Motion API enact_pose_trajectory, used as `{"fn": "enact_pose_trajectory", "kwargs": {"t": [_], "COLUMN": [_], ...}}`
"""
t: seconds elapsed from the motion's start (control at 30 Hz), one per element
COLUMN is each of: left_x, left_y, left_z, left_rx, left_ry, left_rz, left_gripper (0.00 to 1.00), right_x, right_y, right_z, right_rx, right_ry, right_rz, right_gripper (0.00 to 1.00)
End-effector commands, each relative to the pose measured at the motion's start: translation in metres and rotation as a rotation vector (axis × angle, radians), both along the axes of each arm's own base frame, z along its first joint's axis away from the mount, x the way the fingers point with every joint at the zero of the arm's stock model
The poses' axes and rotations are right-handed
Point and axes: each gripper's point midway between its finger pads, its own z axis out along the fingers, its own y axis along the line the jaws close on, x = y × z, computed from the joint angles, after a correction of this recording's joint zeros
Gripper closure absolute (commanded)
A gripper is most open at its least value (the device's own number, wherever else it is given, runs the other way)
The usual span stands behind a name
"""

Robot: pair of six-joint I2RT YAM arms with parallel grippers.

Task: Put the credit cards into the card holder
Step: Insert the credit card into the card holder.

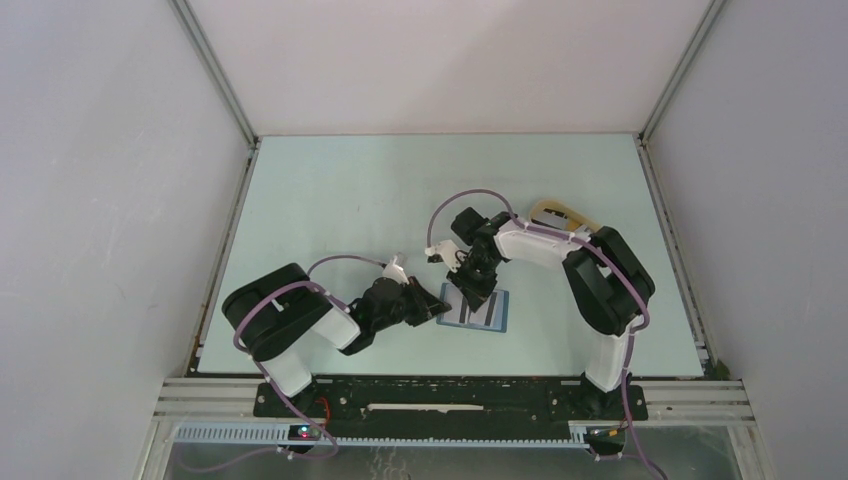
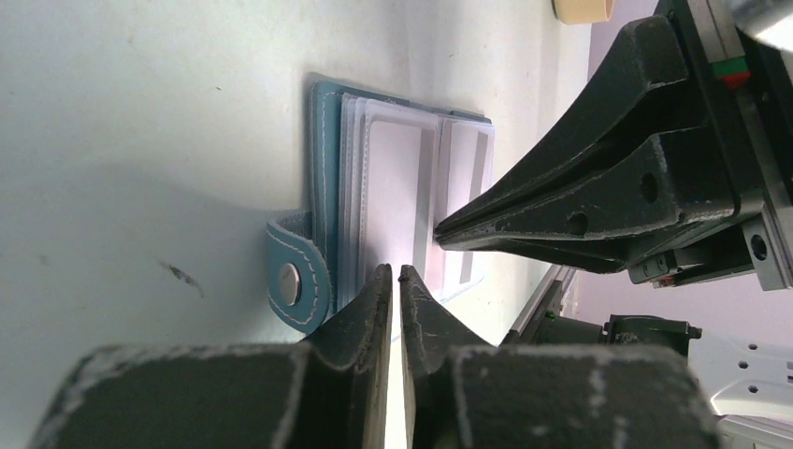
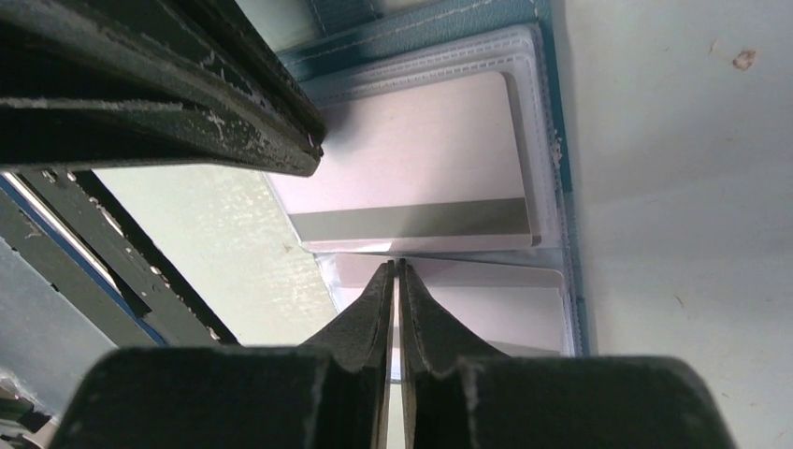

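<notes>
Seemingly seating cards: the flat blue folding card holder [image 1: 495, 318] lies open near-centre on the pale desk [image 1: 350, 200], a grey-striped white card [image 3: 421, 178] in its slot. Both the left pincer [image 2: 395, 278] and the right pincer [image 3: 396, 267] are pressed together; next, probably nudge it deeper.

Left claw [image 2: 395, 272] and right claw [image 3: 396, 264], each nearly closed, point inward, tips near each other.

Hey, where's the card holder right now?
Top view: the card holder lies open near the front edge of the table, about centre, left hand at its left edge, right hand over its far side.
</notes>
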Motion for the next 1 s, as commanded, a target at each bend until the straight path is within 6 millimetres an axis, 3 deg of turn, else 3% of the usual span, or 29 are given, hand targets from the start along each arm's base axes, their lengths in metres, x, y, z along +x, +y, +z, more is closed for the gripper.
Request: {"fn": "enact_pose_trajectory", "kwargs": {"t": [0.0,0.23,0.43,0.57,0.63,0.7,0.8,0.87,0.97], "left_x": [-0.003,-0.001,0.003,0.004,0.005,0.005,0.000,-0.002,-0.010], "left_y": [0.008,-0.006,-0.011,-0.011,-0.009,-0.008,-0.017,-0.027,-0.050], "left_z": [-0.018,0.010,0.039,0.063,0.076,0.096,0.116,0.121,0.120], "left_rx": [0.069,0.021,0.031,0.062,0.094,0.119,0.121,0.098,0.036], "left_ry": [0.013,-0.086,-0.197,-0.339,-0.423,-0.527,-0.626,-0.619,-0.545], "left_rz": [-0.014,-0.084,-0.127,-0.162,-0.169,-0.176,-0.245,-0.288,-0.368], "left_gripper": [0.87,0.83,0.81,0.81,0.81,0.79,0.70,0.61,0.54], "right_x": [0.000,-0.005,0.002,0.005,0.003,-0.007,-0.022,-0.013,0.004], "right_y": [-0.005,0.001,-0.025,-0.041,-0.046,-0.048,-0.053,-0.055,-0.061], "right_z": [0.019,0.082,0.121,0.159,0.171,0.165,0.142,0.133,0.123], "right_rx": [0.044,0.284,0.409,0.529,0.601,0.678,0.716,0.676,0.576], "right_ry": [-0.025,-0.052,-0.238,-0.443,-0.523,-0.533,-0.458,-0.424,-0.388], "right_rz": [0.017,0.054,0.055,0.047,0.083,0.139,0.205,0.144,0.020], "right_gripper": [0.87,0.86,0.85,0.85,0.76,0.64,0.68,0.70,0.61]}}
